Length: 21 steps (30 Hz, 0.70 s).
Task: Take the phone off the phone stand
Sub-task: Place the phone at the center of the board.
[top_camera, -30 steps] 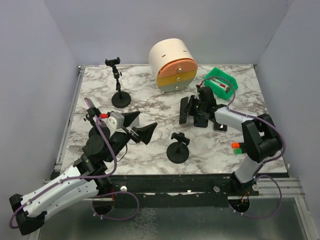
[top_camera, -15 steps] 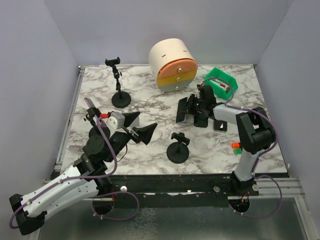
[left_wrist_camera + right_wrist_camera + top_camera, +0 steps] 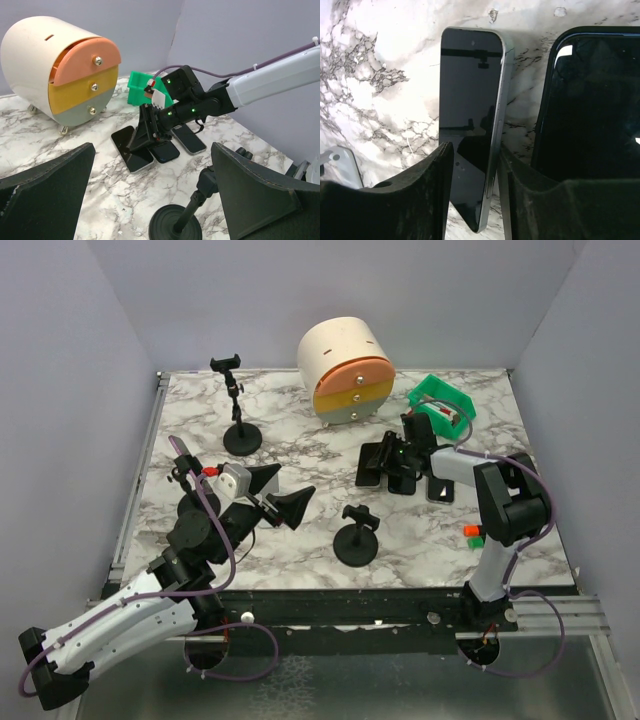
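Right gripper [image 3: 385, 456], fingers flanking one end of a phone [image 3: 470, 100] lying on the marble table [image 3: 300, 445], grip not discernible; left gripper [image 3: 283, 492] spread wide, empty.

A robotics lab test cell. Plain pale walls [image 3: 60, 390] box in a marble-patterned surface [image 3: 300, 430] on three sides, and a metal rail [image 3: 350, 608] runs along its near edge. Two arms are bolted there, left arm [image 3: 120, 620] and right arm [image 3: 500, 530], with purple cables looped along them. Unrelated props are spread out: toy-like drawers [image 3: 345, 370], a green bin [image 3: 440, 405], stands [image 3: 240, 430] and phones [image 3: 437, 485].
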{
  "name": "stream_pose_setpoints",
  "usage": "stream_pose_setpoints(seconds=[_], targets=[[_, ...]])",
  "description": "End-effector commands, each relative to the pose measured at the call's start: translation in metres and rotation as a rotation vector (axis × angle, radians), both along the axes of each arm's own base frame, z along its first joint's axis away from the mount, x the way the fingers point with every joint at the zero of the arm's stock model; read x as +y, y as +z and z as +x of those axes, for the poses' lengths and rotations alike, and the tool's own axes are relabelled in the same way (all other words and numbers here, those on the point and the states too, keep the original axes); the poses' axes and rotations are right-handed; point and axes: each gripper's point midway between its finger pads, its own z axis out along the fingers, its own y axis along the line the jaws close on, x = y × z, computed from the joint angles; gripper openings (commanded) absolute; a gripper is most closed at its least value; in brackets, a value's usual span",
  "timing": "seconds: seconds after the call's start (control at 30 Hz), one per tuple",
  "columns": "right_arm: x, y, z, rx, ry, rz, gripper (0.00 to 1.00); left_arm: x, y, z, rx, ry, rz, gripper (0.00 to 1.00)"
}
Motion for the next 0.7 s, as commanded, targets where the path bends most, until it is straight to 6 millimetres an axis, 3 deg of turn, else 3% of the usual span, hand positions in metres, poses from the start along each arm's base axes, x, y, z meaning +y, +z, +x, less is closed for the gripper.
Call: stream_pose_setpoints(seconds=[0.0, 0.47, 0.67], targets=[[-0.013, -0.009, -0.010, 0.035, -0.005, -0.061, 0.46, -0.002, 0.000, -0.001, 0.003, -0.008, 0.010, 0.99], [-0.031, 0.006, -0.020, 0.015, -0.033, -0.135, 0.54, -0.002, 0.002, -0.003, 0.003, -0.021, 0.005, 0.99], [-0.029, 0.042, -0.022, -0.050, -0.044, -0.095, 0.55, -0.004, 0.002, -0.004, -0.001, -0.030, 0.006, 0.99]])
